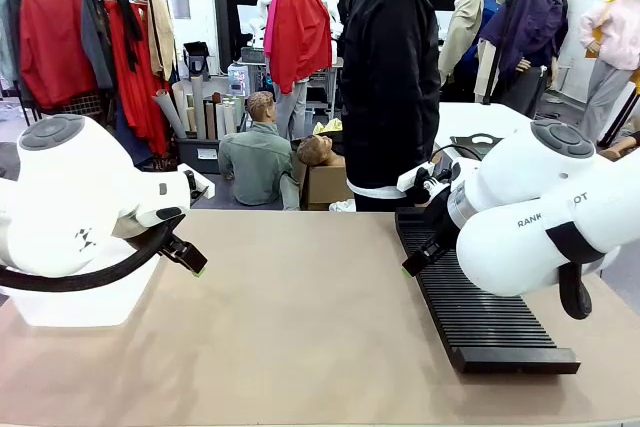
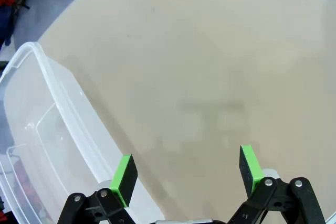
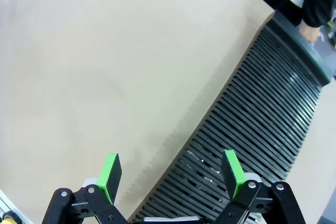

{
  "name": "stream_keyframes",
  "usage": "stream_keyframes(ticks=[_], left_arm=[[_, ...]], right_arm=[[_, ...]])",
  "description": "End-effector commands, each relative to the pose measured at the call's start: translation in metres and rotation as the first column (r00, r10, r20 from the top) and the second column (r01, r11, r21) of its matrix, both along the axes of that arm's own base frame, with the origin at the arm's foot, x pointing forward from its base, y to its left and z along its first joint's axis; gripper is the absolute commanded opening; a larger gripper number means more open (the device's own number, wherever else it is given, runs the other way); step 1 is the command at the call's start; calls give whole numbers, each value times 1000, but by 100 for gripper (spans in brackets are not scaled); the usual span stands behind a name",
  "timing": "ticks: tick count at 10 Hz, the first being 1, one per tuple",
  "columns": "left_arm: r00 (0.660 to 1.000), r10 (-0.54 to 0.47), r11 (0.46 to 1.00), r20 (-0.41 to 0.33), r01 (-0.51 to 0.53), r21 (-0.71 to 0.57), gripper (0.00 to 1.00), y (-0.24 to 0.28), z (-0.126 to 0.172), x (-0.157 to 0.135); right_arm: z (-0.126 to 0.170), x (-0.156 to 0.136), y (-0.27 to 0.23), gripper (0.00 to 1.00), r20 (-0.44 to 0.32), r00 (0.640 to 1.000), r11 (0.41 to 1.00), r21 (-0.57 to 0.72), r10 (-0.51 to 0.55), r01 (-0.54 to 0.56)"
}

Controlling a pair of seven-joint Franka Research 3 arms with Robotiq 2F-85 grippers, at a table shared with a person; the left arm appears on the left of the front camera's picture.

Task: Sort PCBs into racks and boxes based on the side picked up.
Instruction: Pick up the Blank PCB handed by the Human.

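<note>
Left gripper (image 2: 187, 172) spread wide, holding nothing, clear box (image 2: 72, 113) just outside one finger; right gripper (image 3: 171, 173) likewise wide and empty, black rack (image 3: 262, 114) beneath one finger.

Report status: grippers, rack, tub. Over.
Left gripper open, empty, beside clear tub. Right gripper open, empty, over rack edge. Person standing at rack's far end.

Bright, even light from above falls on the table (image 1: 320, 327). Shadows on it are soft and faint, one pale smear showing in the left wrist view. Both wrist views bend the table's edge near their corners. Focus is crisp on the table.
</note>
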State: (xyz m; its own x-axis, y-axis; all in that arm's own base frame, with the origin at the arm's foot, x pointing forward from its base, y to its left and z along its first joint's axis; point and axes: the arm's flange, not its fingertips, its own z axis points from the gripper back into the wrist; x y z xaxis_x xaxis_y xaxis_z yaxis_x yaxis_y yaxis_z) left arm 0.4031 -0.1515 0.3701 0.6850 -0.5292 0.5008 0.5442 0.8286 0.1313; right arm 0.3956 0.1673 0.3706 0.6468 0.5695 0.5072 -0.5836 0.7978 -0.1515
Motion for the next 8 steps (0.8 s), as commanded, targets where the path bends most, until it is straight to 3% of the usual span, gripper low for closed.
stream_keyframes(ticks=[1, 5, 8], left_arm=[[1000, 0, 1000, 0, 0, 0, 100, 0, 0, 0], [1000, 0, 1000, 0, 0, 0, 100, 0, 0, 0], [999, 22, 999, -40, -23, -36, 100, 14, 24, 14]], right_arm=[[0, 0, 0, 100, 0, 1000, 1000, 0, 0, 0], [0, 0, 0, 100, 0, 1000, 1000, 0, 0, 0], [31, 18, -32, 100, -40, 999, 997, 67, -19, 21]])
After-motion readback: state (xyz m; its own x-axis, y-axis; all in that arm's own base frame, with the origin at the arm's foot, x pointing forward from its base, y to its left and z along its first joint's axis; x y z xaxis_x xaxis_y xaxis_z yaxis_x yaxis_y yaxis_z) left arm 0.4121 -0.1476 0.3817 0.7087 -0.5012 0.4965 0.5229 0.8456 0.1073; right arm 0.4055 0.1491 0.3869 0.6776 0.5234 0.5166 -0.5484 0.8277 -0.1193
